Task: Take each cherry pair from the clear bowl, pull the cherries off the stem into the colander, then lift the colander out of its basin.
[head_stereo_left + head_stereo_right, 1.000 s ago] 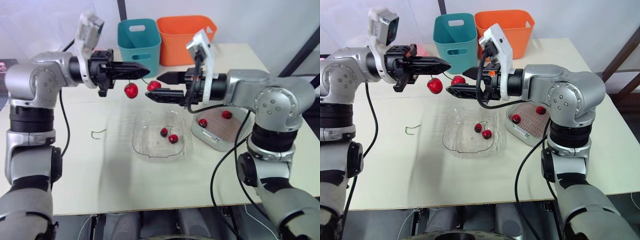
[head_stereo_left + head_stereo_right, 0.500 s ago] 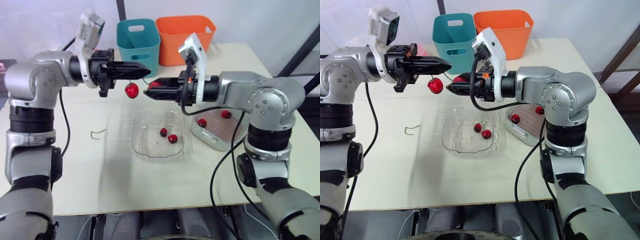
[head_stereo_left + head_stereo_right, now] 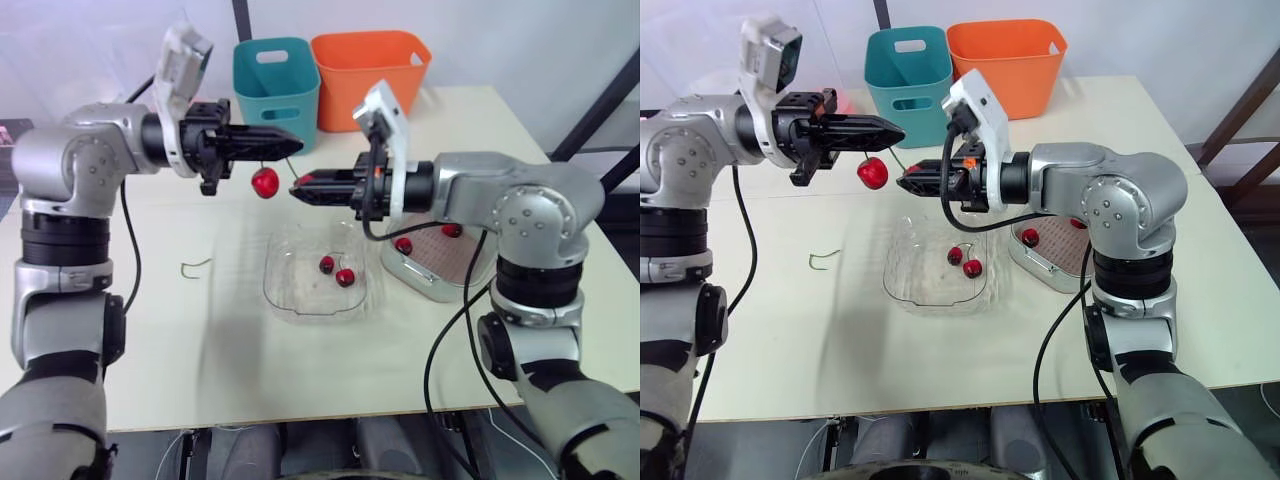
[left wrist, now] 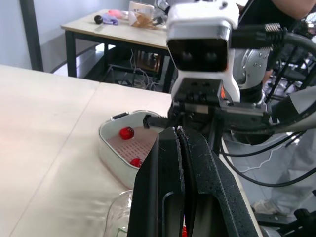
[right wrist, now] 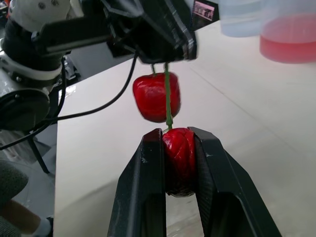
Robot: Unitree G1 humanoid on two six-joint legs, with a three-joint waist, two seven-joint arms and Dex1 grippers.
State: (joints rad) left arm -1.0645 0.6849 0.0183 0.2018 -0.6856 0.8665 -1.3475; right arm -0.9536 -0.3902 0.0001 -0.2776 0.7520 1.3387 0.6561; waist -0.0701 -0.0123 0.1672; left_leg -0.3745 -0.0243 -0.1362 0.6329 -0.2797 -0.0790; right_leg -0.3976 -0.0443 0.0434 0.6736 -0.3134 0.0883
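Pointing inward, left pincer (image 3: 294, 146) pinching stem (image 5: 168, 98), right pincer (image 3: 300, 188) clamping cherry (image 5: 178, 158), above clear bowl (image 3: 290, 292).

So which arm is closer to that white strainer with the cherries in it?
Right. The right arm passes just above the colander; the left arm is off beyond the clear bowl's far side.

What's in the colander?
A cherry and a second cherry lie on the colander mesh. The right arm covers its far side, so anything there is hidden.
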